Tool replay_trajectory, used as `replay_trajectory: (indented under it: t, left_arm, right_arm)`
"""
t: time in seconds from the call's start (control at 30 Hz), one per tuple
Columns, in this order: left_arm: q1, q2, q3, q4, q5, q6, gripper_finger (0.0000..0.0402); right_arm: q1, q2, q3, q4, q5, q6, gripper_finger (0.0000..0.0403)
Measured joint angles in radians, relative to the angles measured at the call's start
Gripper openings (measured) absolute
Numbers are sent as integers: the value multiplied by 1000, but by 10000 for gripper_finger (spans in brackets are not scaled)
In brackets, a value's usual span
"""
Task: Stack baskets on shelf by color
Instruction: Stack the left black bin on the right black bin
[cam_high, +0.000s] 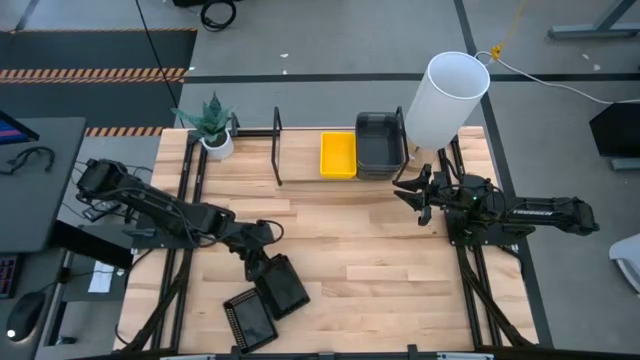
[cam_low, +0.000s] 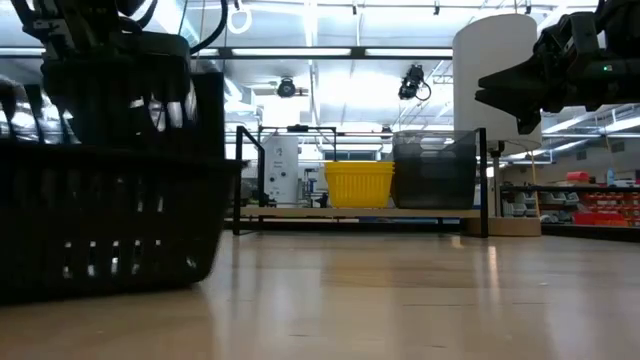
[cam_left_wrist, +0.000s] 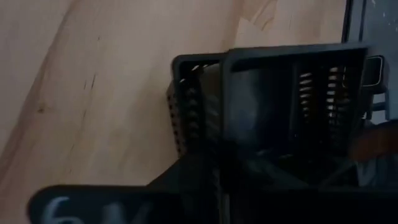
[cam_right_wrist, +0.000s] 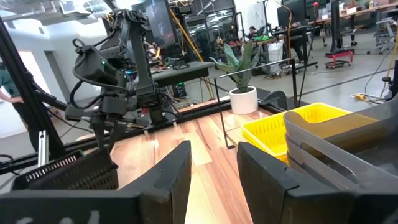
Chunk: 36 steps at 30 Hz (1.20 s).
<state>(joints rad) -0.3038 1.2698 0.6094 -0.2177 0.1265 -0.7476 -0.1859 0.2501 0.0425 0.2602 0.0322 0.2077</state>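
Bare planks mid-table, left gripper (cam_high: 262, 262) at black basket (cam_high: 283, 284) rim, grip unclear, right gripper (cam_high: 412, 195) open.

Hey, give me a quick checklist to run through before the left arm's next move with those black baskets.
1. Left gripper at the black baskets: ok.
2. Firm hold on a basket: cannot tell.
3. Free space on the shelf left of the yellow basket: ok.
4. Right gripper empty, fingers open: ok.
5. Right gripper hovers before the shelf, near the grey baskets; path clear: cannot tell.
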Motion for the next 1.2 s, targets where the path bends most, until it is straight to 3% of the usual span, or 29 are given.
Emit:
replay_trajectory:
  t: [0.2,0.33,0.53,0.7,1.03,1.2]
  left_arm:
    - [9,-9,0,-30,-23,23,121]
    - [22,-50,0,-90,33,21,144]
    - [-7,-101,0,-123,218,-123,145]
    - [-134,-99,0,-121,235,-217,142]
    - [-294,-97,1,-85,69,-447,141]
    - [-333,-86,109,-211,-56,-447,141]
  right_arm:
    - [0,0,0,0,0,0,135]
    - [0,0,0,0,0,0,135]
    - [0,0,0,0,0,0,135]
    - [0,0,0,0,0,0,135]
    - [0,0,0,0,0,0,135]
    - [0,0,0,0,0,0,135]
